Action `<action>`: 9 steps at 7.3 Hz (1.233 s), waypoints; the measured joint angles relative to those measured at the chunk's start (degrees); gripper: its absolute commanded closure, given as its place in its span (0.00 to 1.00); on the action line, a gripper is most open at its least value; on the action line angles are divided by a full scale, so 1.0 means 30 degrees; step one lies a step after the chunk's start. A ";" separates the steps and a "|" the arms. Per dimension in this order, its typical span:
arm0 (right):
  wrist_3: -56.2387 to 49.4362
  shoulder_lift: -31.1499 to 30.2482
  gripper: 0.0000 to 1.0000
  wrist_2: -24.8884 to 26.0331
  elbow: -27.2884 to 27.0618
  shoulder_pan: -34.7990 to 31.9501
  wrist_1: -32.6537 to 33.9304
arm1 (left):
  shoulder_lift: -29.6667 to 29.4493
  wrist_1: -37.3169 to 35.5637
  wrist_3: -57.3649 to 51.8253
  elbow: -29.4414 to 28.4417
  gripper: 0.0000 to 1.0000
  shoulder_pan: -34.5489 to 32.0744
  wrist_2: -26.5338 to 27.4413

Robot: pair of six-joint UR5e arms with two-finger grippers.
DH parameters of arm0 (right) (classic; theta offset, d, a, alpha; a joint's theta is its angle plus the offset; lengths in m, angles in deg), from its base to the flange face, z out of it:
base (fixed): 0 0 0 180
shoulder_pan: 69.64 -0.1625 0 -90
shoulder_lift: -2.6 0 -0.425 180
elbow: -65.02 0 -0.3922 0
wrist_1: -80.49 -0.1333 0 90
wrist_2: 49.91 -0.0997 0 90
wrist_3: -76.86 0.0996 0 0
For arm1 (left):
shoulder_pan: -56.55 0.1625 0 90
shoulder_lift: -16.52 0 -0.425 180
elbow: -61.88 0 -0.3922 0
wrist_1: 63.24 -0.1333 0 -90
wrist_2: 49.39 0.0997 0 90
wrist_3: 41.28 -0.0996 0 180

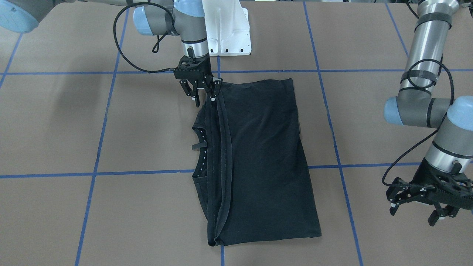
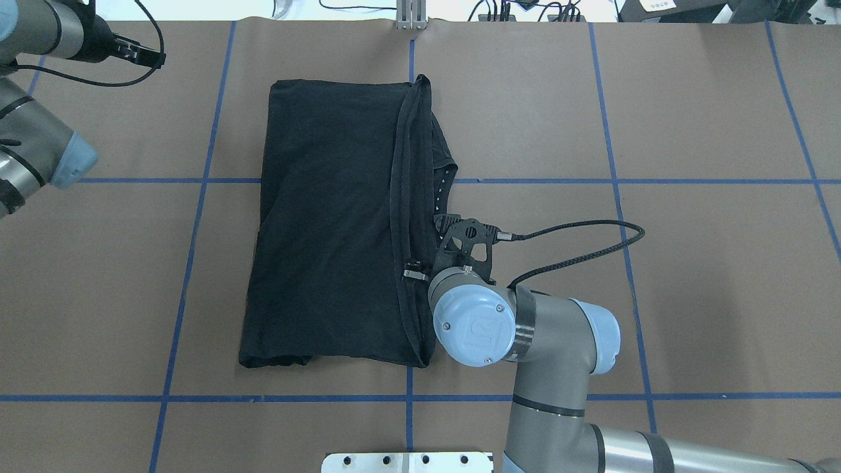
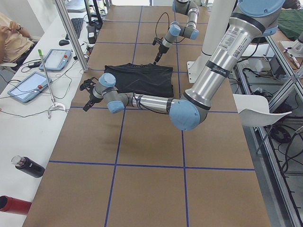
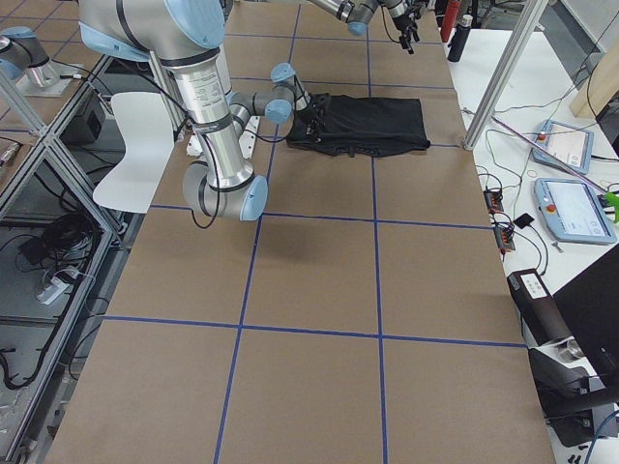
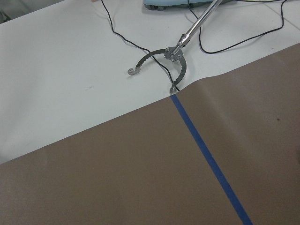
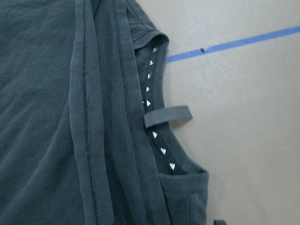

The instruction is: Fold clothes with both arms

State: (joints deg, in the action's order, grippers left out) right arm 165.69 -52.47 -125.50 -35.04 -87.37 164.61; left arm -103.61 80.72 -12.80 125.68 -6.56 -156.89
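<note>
The limp, light black T-shirt (image 1: 258, 159) lies folded flat on the table (image 1: 369, 122), probably best pinched through its stacked hem, where the right gripper (image 1: 204, 100) hangs open, empty; the left gripper (image 1: 414, 214), also spread empty, hangs well apart.

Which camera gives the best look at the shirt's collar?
The right wrist view: the collar fills it, trim and loop sharp. Front-facing shows it small; overhead, the right gripper partly covers it; side views, too tiny.
</note>
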 measured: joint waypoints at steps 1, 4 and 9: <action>-0.0588 0.1154 0.00 -0.0698 0.0597 -0.0973 0.0990 | 0.0011 0.0001 0.0000 0.0079 0.00 0.0000 -0.0012; -0.2145 0.6459 0.00 -0.2327 0.6667 -0.3095 0.2164 | 0.0023 0.0001 0.0000 0.0208 0.00 0.0054 -0.0023; -0.6068 1.1552 0.00 -0.3335 1.5216 -0.4660 0.1826 | 0.0003 0.0000 0.0000 0.0236 0.00 0.0117 -0.0035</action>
State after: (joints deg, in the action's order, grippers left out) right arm 147.48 -17.82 -135.50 10.60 -101.35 170.08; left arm -103.60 80.73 -12.80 126.39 -6.21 -157.00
